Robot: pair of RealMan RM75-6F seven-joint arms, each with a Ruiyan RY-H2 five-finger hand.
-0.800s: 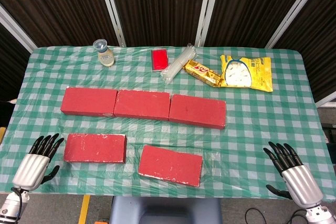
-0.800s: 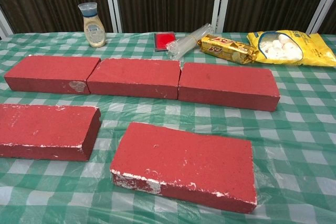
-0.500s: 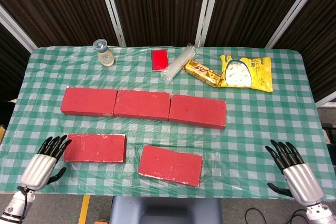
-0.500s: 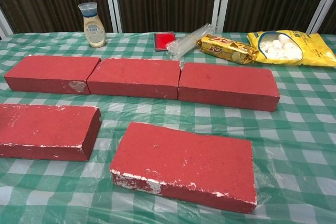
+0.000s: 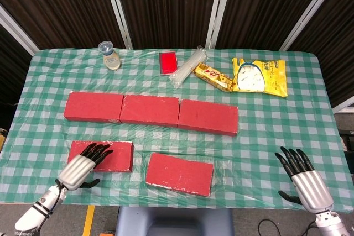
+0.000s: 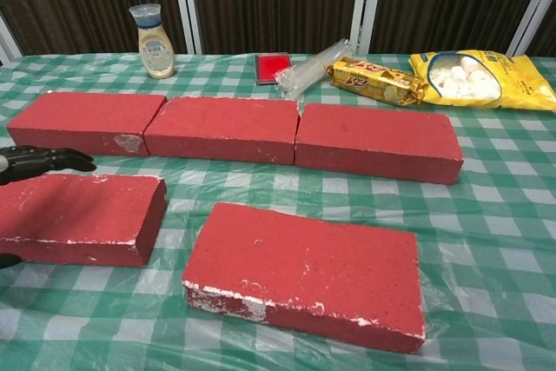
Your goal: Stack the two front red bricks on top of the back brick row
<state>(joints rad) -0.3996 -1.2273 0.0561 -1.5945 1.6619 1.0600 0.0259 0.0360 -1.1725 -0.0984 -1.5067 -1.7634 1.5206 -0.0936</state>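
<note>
Left hand hovers spread and empty over the near-left brick; right hand waits open, near right. The back row lies beyond. A one-sided, shallow grip could let the heavy brick tip or slide.

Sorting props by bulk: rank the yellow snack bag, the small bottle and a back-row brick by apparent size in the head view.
1. Back-row brick
2. Yellow snack bag
3. Small bottle

All lie at similar distance, so the order looks reliable.

A makeshift test room: a green-checked plastic-covered table against dark corrugated wall panels with white metal struts.
</note>
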